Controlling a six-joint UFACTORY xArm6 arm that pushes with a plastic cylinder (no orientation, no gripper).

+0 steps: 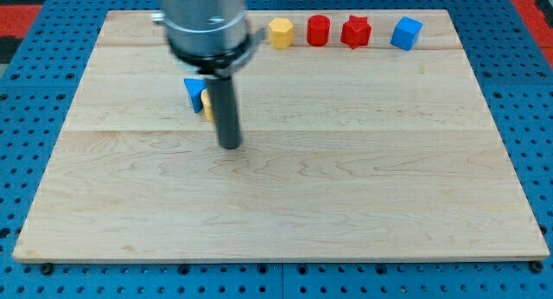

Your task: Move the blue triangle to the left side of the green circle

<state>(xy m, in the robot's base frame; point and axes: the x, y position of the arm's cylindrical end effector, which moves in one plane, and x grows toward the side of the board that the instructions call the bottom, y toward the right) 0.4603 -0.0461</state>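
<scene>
The blue triangle [193,92] lies on the wooden board [346,187] in the upper left part of the view. My rod comes down just to its right and covers its right edge. My tip [229,147] rests on the board below and to the right of the blue triangle, a short way from it. A yellow block [208,106] shows as a sliver between the triangle and the rod; its shape is hidden. No green circle shows; the arm's body [205,22] covers part of the board's top edge.
Along the board's top edge, from the view's left to right, stand a yellow hexagon [280,31], a red cylinder [319,29], a red star-like block [355,31] and a blue cube [406,33]. A blue pegboard surrounds the board.
</scene>
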